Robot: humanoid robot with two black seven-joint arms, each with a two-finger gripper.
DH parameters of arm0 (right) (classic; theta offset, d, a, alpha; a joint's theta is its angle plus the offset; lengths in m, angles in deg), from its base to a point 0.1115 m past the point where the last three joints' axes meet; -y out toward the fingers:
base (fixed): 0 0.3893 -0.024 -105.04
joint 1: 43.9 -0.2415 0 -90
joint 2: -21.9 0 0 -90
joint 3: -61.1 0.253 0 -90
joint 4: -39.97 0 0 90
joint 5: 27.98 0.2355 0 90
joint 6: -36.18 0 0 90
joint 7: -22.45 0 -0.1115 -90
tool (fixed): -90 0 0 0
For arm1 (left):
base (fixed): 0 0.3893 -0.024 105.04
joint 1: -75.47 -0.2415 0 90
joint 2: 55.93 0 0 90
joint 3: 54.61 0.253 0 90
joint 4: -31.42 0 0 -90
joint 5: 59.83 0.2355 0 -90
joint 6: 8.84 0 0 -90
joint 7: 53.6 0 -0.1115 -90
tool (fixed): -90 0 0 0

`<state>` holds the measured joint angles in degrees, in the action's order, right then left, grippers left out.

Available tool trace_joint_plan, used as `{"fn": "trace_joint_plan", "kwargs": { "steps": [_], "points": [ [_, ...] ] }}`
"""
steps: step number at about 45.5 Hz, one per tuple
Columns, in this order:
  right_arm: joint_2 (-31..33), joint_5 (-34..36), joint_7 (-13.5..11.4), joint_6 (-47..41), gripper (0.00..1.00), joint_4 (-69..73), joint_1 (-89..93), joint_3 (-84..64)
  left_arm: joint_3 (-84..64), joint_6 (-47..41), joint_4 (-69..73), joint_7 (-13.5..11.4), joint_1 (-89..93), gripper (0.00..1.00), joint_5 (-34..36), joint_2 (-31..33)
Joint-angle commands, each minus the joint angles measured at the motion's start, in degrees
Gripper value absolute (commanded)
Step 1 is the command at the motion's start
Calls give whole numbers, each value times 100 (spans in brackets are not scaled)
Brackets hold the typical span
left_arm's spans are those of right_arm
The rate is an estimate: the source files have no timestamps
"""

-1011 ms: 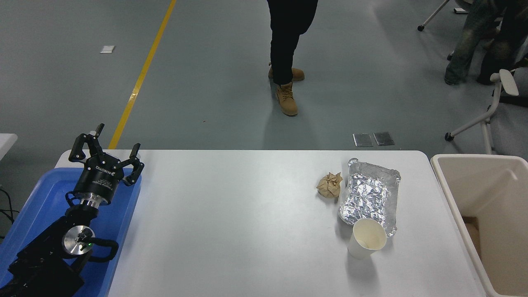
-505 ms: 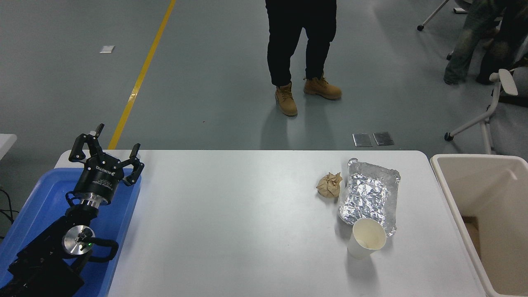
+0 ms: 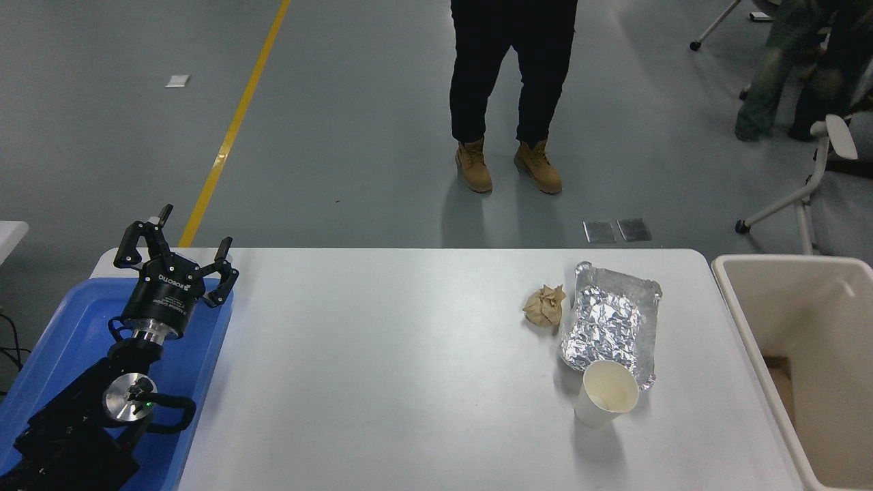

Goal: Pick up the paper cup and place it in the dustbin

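Note:
The white paper cup (image 3: 605, 395) stands upright on the white table (image 3: 395, 368) at the right, its cream inside showing, touching the near end of the foil tray. The beige dustbin (image 3: 808, 354) stands just off the table's right edge, open at the top. My left gripper (image 3: 179, 239) is parked at the lower left above the blue tray, open and empty, far from the cup. My right arm is out of view.
A crinkled silver foil tray (image 3: 610, 324) lies just behind the cup, with a crumpled brown paper ball (image 3: 545, 305) to its left. A blue plastic tray (image 3: 75, 354) sits under my left arm. A person (image 3: 508, 88) stands beyond the table's far edge.
The person beyond the table has shifted their legs and now stands with both feet side by side. My left arm, the cup and the other things have not moved.

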<state>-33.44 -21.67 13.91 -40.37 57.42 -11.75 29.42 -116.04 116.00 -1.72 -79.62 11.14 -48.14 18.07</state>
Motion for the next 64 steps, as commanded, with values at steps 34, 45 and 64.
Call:
{"fn": "trace_joint_plan", "kwargs": {
  "steps": [34, 45, 64],
  "points": [
    [1201, -2134, 669, -2267, 100, 6156, -4576, -2174, 0, 5, 0, 9, 0, 98, 0, 0],
    [1114, -2003, 661, -3435, 100, 6613, -5745, -3150, 0, 5, 0, 9, 0, 98, 0, 0],
    [516, -992, 669, -5431, 100, 6684, -7415, -4135, 0, 5, 0, 9, 0, 98, 0, 0]
  ]
}}
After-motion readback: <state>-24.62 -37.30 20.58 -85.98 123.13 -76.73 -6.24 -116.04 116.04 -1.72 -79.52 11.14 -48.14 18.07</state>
